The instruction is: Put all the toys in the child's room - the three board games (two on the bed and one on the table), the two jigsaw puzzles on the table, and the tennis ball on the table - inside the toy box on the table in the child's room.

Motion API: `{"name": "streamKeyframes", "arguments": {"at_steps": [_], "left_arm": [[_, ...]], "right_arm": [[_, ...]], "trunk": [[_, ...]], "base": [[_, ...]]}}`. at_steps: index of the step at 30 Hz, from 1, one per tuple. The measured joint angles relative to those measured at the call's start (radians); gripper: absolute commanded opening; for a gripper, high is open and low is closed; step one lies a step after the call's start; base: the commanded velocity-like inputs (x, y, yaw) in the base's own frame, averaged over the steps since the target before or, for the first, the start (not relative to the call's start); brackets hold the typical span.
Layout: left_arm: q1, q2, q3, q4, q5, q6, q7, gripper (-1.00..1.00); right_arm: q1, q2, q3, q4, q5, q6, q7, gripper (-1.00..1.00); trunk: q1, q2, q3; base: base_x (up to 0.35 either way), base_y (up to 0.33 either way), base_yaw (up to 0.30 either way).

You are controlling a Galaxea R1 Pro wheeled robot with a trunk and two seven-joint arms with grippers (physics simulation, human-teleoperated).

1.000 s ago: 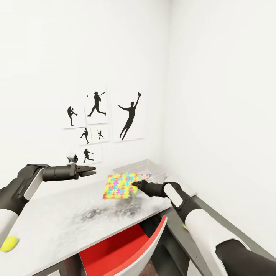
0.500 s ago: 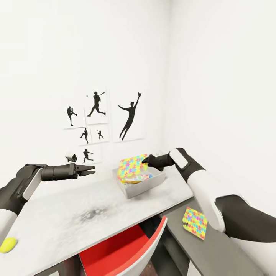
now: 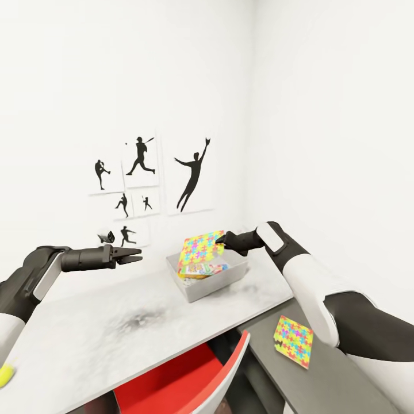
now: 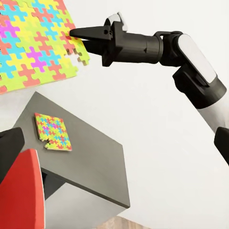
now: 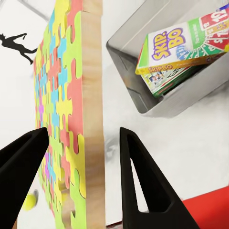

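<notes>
Jigsaw puzzle (image 3: 199,252) held up on edge above the toy box (image 3: 208,276), over its left half; right pincer (image 3: 220,244) grips the sheet at its upper right corner, fingers one on each face, jaws narrowed onto its thickness; right wrist view shows the wooden edge of the sheet (image 5: 90,119) between the two black fingers (image 5: 138,176); sheet not yet let go, lower edge at about rim level of the box; inside the box a green Skip-Bo board game (image 5: 183,45) lies tilted on top of another box; toy box sits on the table (image 3: 115,328) near its far right corner; second jigsaw puzzle (image 3: 293,340) lies flat on a lower grey ledge (image 3: 339,379) right of the table, well apart from either pincer; tennis ball (image 3: 3,375) at the table's near left edge; left pincer (image 3: 133,256) hovers above the table left of the box, jaws wide open, holding nothing; red chair (image 3: 172,385) tucked under the table front.
</notes>
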Motion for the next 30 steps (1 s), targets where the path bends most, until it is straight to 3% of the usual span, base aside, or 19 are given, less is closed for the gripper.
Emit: {"name": "streamKeyframes", "arguments": {"at_steps": [19, 30], "left_arm": [[0.0, 0.0, 0.0, 0.002, 0.0, 0.0, -0.003, 1.0], [0.0, 0.0, 0.018, 0.002, 0.0, 0.001, -0.002, 1.0]], "right_arm": [[0.0, -0.005, 0.0, 0.001, 0.002, 0.012, 0.0, -1.0], [-0.001, -0.025, 0.0, 0.002, 0.002, 0.015, -0.001, -1.0]], "trunk": [[0.0, 0.0, -0.022], [0.0, 0.0, -0.04]], "base": [[0.001, 0.011, 0.0], [0.042, 0.035, 0.0]]}}
